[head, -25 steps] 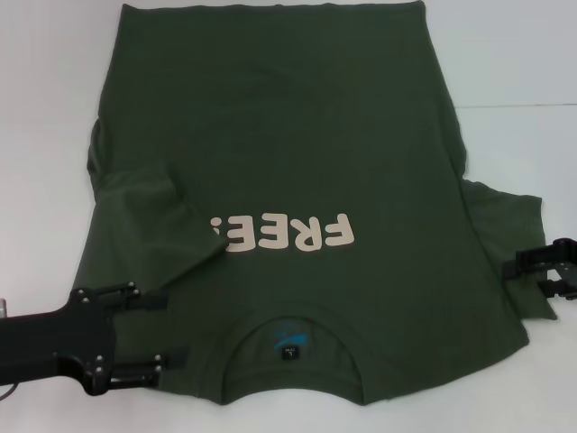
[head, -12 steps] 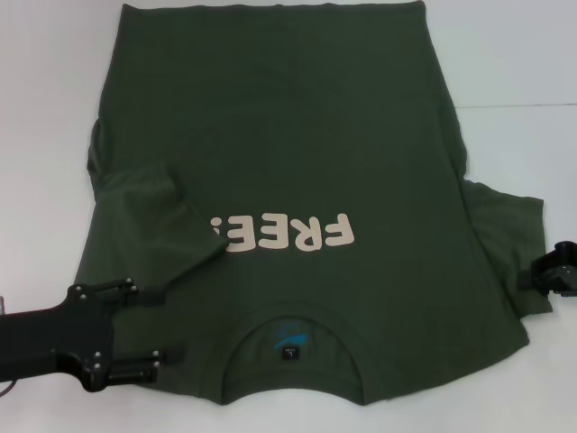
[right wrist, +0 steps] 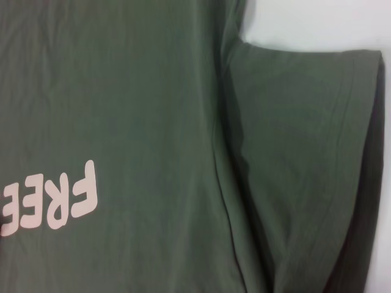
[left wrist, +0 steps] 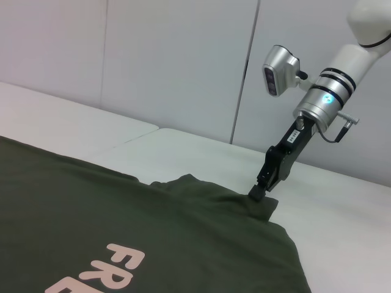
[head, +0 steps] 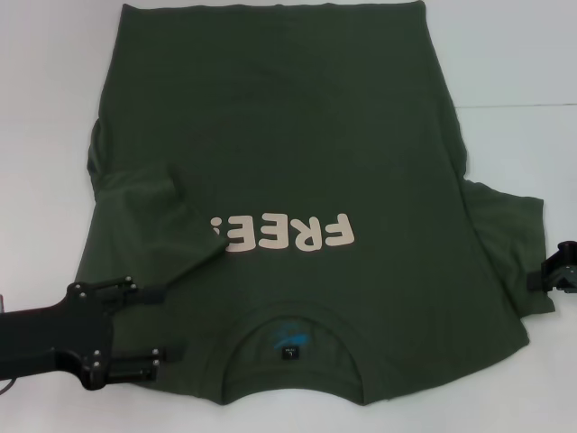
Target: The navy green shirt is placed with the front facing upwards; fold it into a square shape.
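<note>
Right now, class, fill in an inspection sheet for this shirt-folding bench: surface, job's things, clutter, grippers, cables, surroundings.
Surface: white table, a seam line running across it.
Job's things: navy green shirt lies front up, collar nearest the robot; left sleeve folded in over part of the FREE! print, right sleeve spread out.
Clutter: nothing seen.
Grippers: left gripper open, raised above the left shoulder; right gripper at the right sleeve's edge, fingers touching the cloth.
Cables: thin cable at the right wrist.
Surroundings: plain white wall panels.
</note>
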